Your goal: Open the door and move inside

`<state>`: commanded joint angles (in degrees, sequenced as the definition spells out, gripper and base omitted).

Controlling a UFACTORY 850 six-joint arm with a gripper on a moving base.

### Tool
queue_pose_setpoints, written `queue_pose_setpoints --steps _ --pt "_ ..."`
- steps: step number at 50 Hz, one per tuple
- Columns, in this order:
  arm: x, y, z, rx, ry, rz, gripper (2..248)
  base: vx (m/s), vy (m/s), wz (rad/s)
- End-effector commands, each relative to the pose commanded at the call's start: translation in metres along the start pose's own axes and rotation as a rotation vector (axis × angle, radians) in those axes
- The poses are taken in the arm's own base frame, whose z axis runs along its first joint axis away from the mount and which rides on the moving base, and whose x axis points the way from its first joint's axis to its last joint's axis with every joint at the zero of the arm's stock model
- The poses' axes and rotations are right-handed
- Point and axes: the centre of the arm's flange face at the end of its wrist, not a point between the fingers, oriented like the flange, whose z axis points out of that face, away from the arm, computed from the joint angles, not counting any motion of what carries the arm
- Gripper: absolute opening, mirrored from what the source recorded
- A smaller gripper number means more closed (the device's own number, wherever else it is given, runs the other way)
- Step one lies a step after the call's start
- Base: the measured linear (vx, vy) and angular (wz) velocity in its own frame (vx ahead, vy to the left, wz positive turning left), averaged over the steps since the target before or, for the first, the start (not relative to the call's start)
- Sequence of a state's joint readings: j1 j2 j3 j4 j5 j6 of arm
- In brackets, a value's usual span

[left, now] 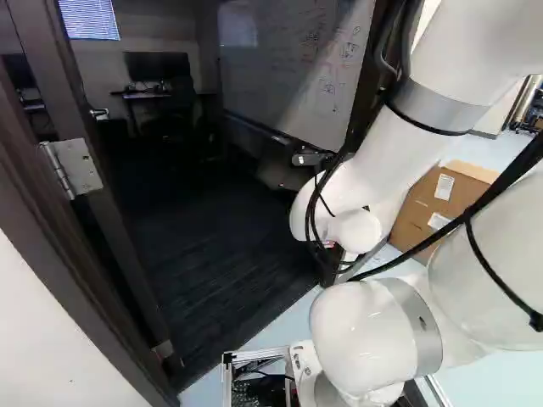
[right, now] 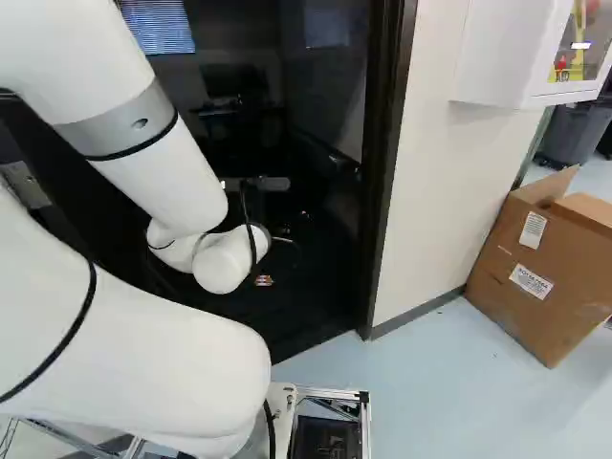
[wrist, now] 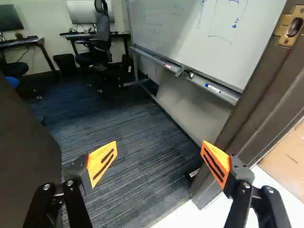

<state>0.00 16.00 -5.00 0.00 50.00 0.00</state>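
Note:
The dark door stands swung open into the room; its edge (left: 119,229), hinge (left: 76,168) and metal handle (left: 99,113) show at the left of the left base view. In the wrist view a dark panel, apparently the door (wrist: 23,152), is beside one finger. The doorway's other post (wrist: 259,99), with a brass strike plate (wrist: 289,29), rises beyond the other finger. My gripper (right: 264,280) is mostly hidden at the arm's end, in front of the dark opening. In the wrist view the gripper (wrist: 158,163) is open, its orange pads wide apart over dark carpet, nothing between them.
Inside are a whiteboard (wrist: 190,33) on a wheeled stand along one side, an office chair (wrist: 97,40) and desks (wrist: 23,43) at the back. Outside, right of the doorway, are a wall (right: 440,191), a white cabinet (right: 507,57) and a cardboard box (right: 535,258).

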Motion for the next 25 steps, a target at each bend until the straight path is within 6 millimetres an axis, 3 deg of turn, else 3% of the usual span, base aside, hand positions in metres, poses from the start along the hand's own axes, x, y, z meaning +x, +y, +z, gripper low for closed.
queue_pose_setpoints --steps 25 --pt "0.0 0.0 0.0 0.0 0.0 0.0 247 0.063 0.002 -0.004"
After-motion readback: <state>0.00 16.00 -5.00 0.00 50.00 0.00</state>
